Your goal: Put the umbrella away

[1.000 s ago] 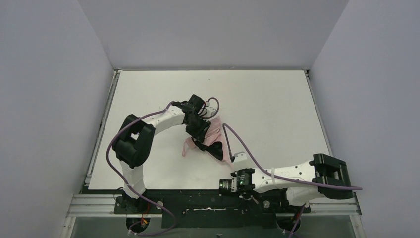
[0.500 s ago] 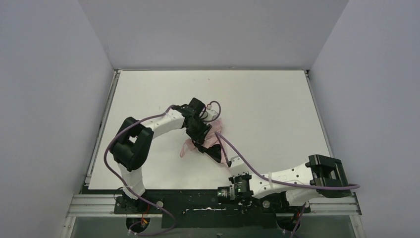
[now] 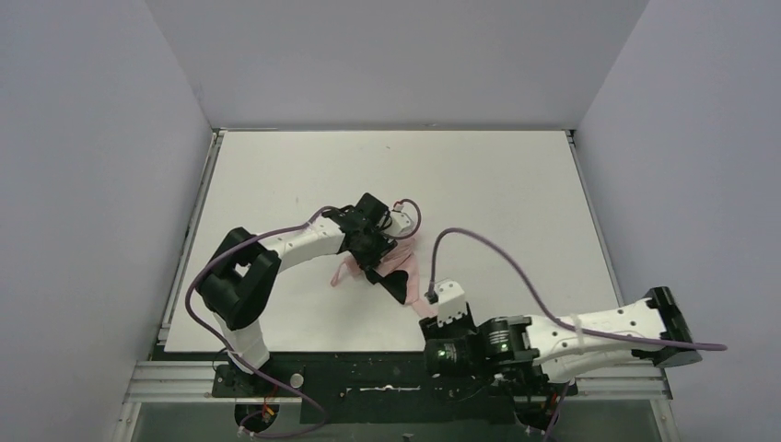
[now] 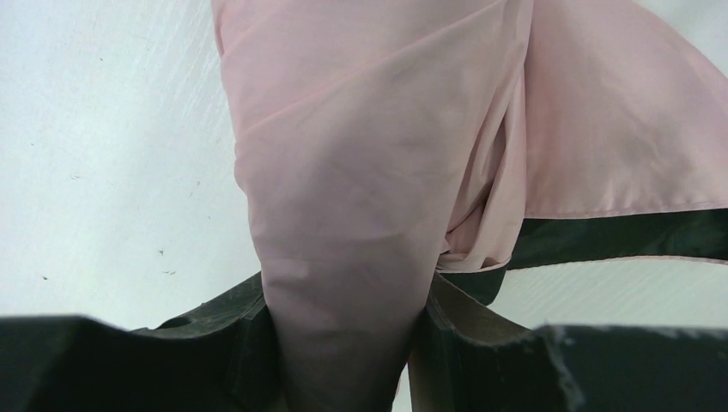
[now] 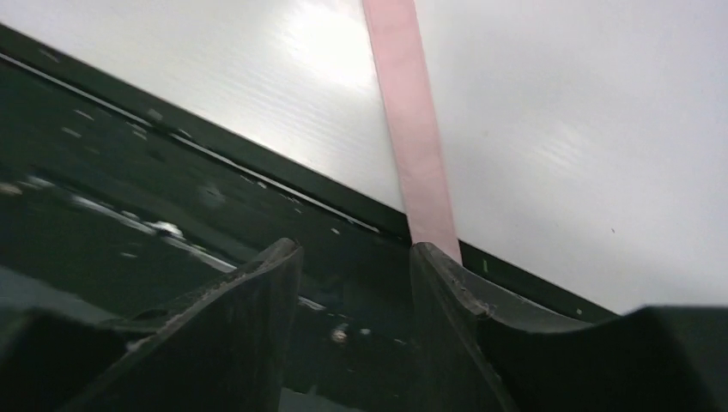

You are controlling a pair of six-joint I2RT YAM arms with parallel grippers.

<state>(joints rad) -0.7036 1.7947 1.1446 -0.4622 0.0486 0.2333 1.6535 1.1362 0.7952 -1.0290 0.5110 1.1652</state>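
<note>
The umbrella (image 3: 399, 259) is a crumpled bundle of pale pink fabric lying mid-table. My left gripper (image 3: 373, 250) is shut on it. In the left wrist view the pink fabric (image 4: 343, 172) fills the gap between both black fingers of the left gripper (image 4: 345, 287). A dark underside of the canopy (image 4: 618, 240) shows at the right. My right gripper (image 3: 431, 354) hangs over the table's near edge. Its jaws (image 5: 356, 249) stand apart with nothing between them. A flat pink strap (image 5: 412, 129) runs down to the outer side of the right fingertip (image 5: 429, 257).
The white table (image 3: 497, 203) ends at a black frame (image 3: 368, 378) along its near edge, under the right gripper. Grey walls close in the left, right and back. A purple cable (image 3: 497, 253) loops above the right arm.
The right gripper has opened from shut. The right arm has swung, its elbow going right and its gripper rising. The left gripper and umbrella are still in about the same place.
</note>
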